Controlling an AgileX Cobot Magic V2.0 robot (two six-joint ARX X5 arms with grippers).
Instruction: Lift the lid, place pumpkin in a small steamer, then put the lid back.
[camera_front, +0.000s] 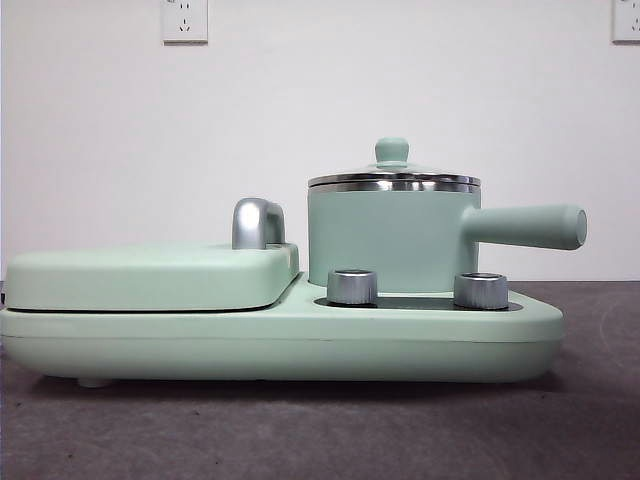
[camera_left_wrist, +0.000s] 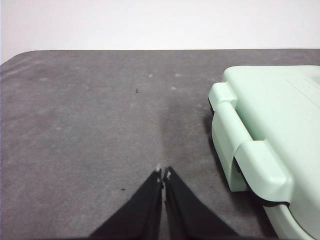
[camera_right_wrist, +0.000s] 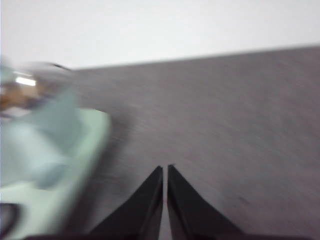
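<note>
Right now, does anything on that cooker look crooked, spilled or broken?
Nothing stands out. The lid sits level on the small steamer, which stands upright on the base. No spill or damage shows. The right wrist view is blurred.

We see a dark grey, faintly speckled tabletop (camera_front: 320, 430) running back to a white wall. Directly on it sits one long mint-green cooker base (camera_front: 280, 345), resting on a small foot near its one end. In the left wrist view its hinged end (camera_left_wrist: 250, 150) stands on the same grey surface, with bare tabletop beside it.
</note>
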